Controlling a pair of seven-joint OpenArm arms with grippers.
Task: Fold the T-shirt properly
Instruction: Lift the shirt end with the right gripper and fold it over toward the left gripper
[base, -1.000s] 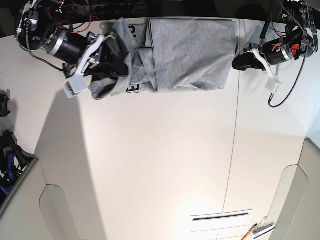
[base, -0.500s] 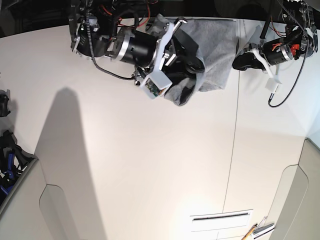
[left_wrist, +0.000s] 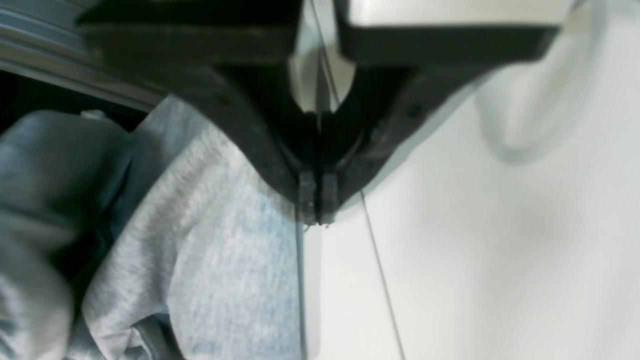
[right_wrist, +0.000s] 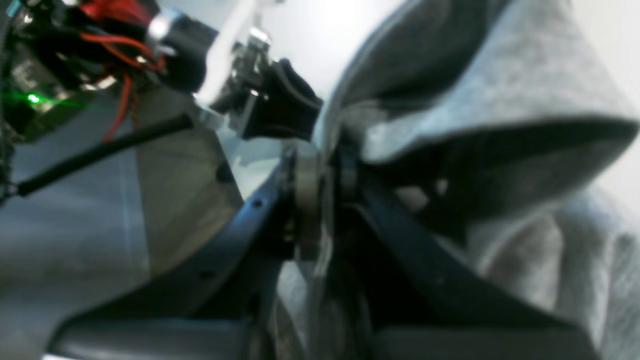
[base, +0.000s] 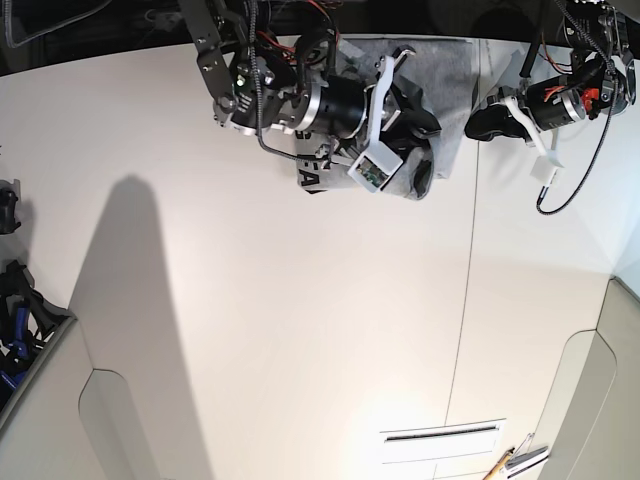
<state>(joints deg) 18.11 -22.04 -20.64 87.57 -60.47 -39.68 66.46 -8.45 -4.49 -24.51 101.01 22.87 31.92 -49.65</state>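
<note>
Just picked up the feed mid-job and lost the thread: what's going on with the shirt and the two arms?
The right gripper is shut on a fold of the grey T-shirt and holds it over the rest of the shirt at the far edge of the white table. The left gripper is shut and empty, sitting just off the shirt's edge beside the table seam. The shirt is bunched and partly doubled over, with some dark lettering showing, so the fold is not finished.
</note>
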